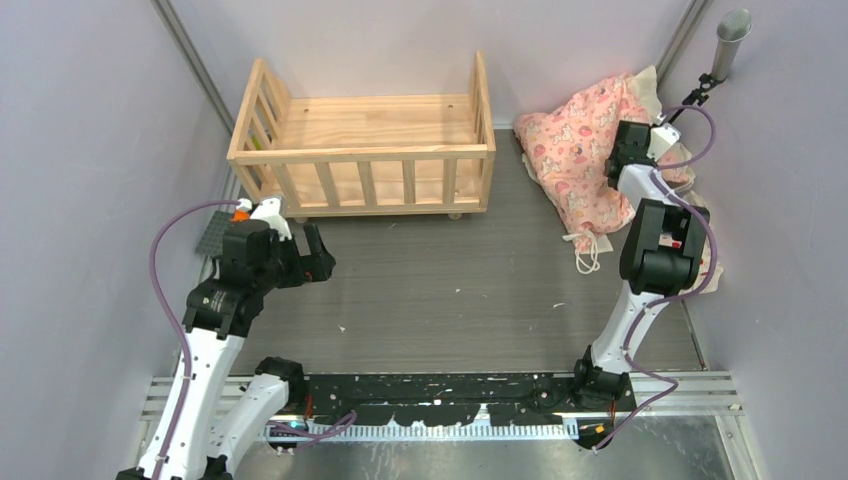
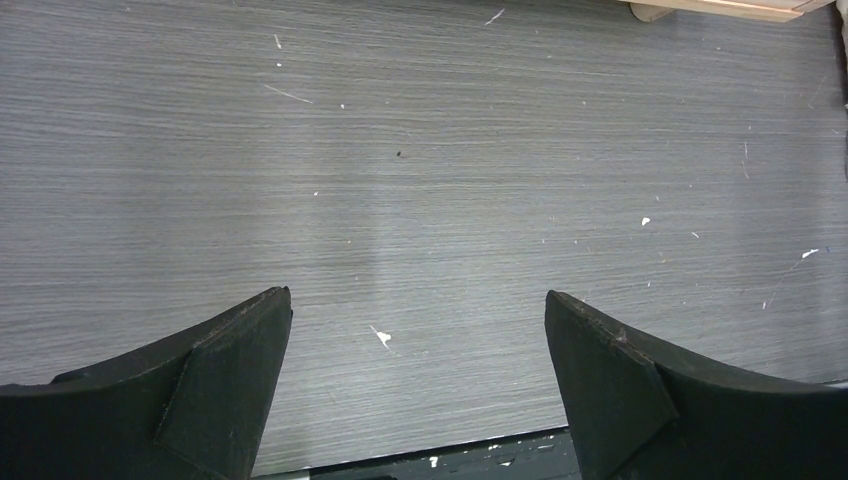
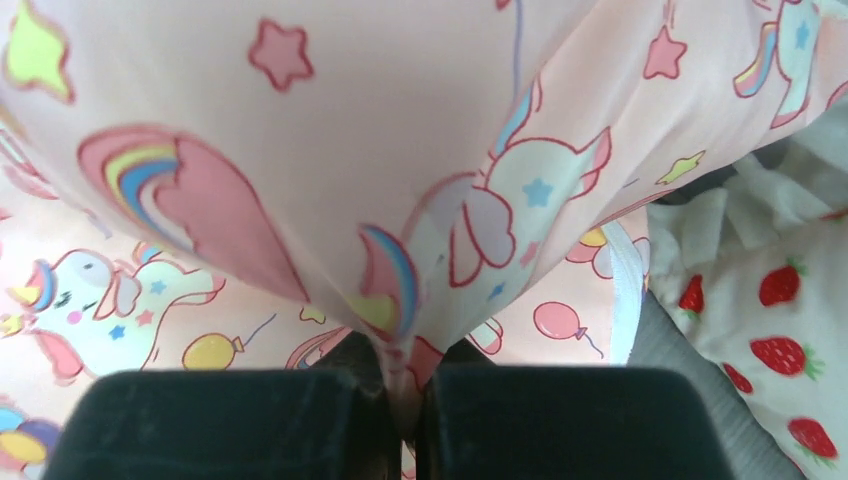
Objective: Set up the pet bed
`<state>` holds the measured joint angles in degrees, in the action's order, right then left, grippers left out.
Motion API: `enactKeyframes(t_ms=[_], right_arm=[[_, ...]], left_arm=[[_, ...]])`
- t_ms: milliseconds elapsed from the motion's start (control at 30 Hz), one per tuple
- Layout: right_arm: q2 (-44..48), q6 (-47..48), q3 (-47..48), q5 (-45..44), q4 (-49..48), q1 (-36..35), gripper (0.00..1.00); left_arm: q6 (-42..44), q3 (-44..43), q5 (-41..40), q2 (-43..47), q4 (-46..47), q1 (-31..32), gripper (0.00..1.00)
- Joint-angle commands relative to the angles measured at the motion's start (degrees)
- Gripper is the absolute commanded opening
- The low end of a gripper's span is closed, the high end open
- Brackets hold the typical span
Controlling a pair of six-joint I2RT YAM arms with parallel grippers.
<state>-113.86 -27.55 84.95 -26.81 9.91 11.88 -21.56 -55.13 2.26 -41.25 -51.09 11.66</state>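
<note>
The pet bed [image 1: 365,150], a small crib-like frame of light natural wood w/ slatted rails and a plank base, is seen upright on its feet along the far edge of the grey wood-grain table [image 1: 450,290], left of centre, w/ its back rail close to the rear wall. A pink cartoon-print fabric cushion [image 1: 575,150] is heaped in the far-right corner of the table, just beside the bed's right end but apart from it, and its cream ties [image 1: 590,250] are trailed toward the near edge. The right gripper [image 1: 622,165] is set down on the cushion's right side. In the wrist view its black fingers [image 3: 560,420] are pressed together, w/ a raised fold of the pink fabric pinched btwn them. A white pillow w/ red strawberry print [image 3: 780,300] is seen just right of the cushion there. The left gripper [image 1: 297,232] is held above the table nr its left edge, in front of the bed's left front corner and not touching it. Its jaws are spread wide, w/ table surface visible btwn them. One round bed foot [image 2: 655,12] is caught at the top edge of that wrist view.
</note>
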Motion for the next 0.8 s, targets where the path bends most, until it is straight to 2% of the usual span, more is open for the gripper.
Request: enactKeyframes(t_ms=[0, 300, 433, 633, 767], right_arm=[[10.9, -0.5, -3.6, 0.0, -4.8, -1.9, 0.01], [26.8, -0.2, -8.2, -3.7, -2.1, -8.1, 0.01], [30.1, 1.7, -8.0, -4.1, -1.3, -11.6, 0.01], [32.6, 5.3, -3.4, -4.2, 0.1, -16.9, 0.01], [31.9, 9.5, 4.9, -5.0, 2.6, -21.1, 0.01]], left_arm=[[1.3, 0.2, 1.2, 1.3, 2.3, 0.0, 1.0], [1.4, 0.3, 1.4, 2.2, 2.6, 0.0, 1.0], [1.5, 0.3, 1.6, 2.4, 2.6, 0.1, 1.0], [1.5, 0.3, 1.4, 2.8, 2.6, 0.0, 1.0], [1.5, 0.3, 1.2, 2.8, 2.6, 0.1, 1.0]])
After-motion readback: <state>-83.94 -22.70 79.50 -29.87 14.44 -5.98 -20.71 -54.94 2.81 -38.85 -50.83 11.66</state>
